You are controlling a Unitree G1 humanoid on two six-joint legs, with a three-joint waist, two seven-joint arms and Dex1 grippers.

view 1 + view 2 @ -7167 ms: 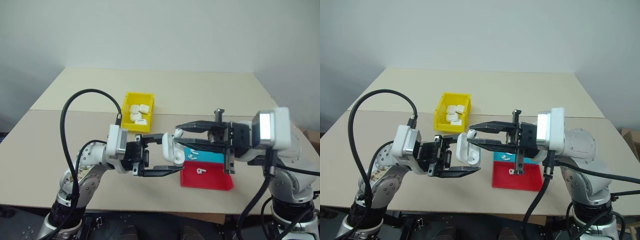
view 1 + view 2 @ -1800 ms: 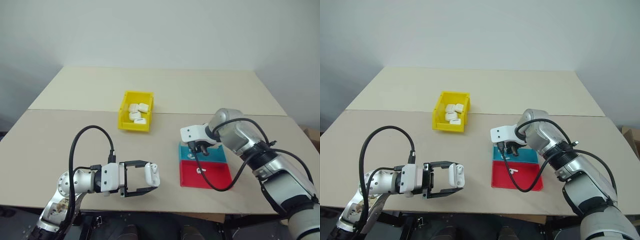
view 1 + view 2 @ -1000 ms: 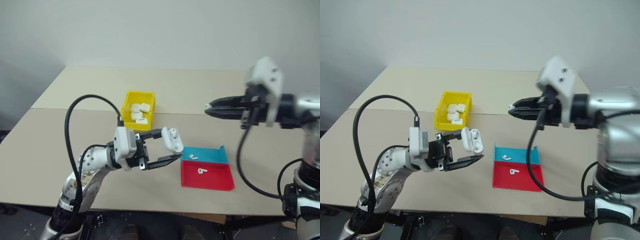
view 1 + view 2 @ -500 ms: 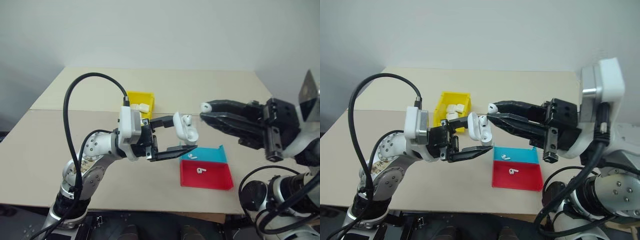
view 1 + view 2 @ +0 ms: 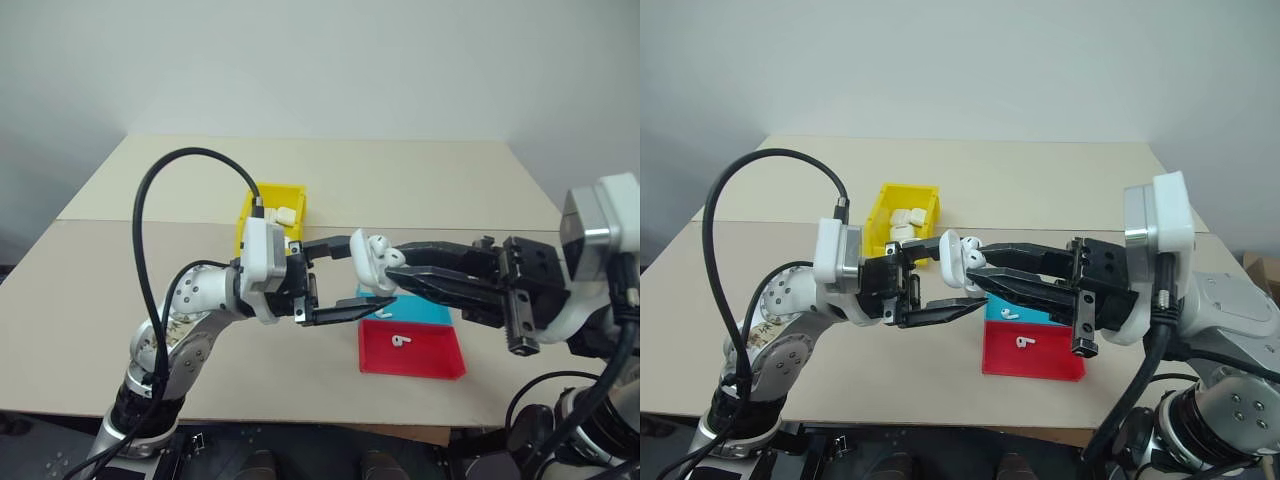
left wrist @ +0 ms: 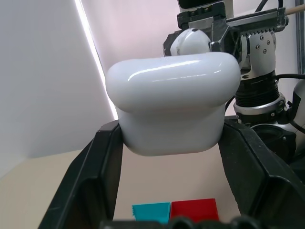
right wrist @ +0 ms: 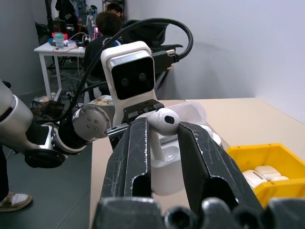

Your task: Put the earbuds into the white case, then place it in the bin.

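Observation:
My left gripper (image 5: pixel 364 275) is shut on the white case (image 5: pixel 366 262), holding it in the air over the table with its lid flipped open. In the left wrist view the case (image 6: pixel 174 105) sits between both fingers. My right gripper (image 5: pixel 971 274) reaches in from the right, shut on one of the earbuds (image 7: pixel 165 119), which it holds at the case's open top. Another earbud (image 5: pixel 1010 313) lies in the blue tray (image 5: pixel 1045 314), and one (image 5: pixel 1020 341) in the red tray (image 5: pixel 1035 362). The yellow bin (image 5: pixel 886 202) stands behind my left arm with several white cases (image 5: pixel 905 216) inside.
A black cable (image 5: pixel 150 200) loops high over my left arm. The two trays lie below my right gripper, near the table's front edge. In the right wrist view a person (image 7: pixel 107 24) sits at a desk (image 7: pixel 57 47) far behind.
My right gripper has swung in from the right with the earbud, up to the open case. My left gripper lifted the case a little and then held still.

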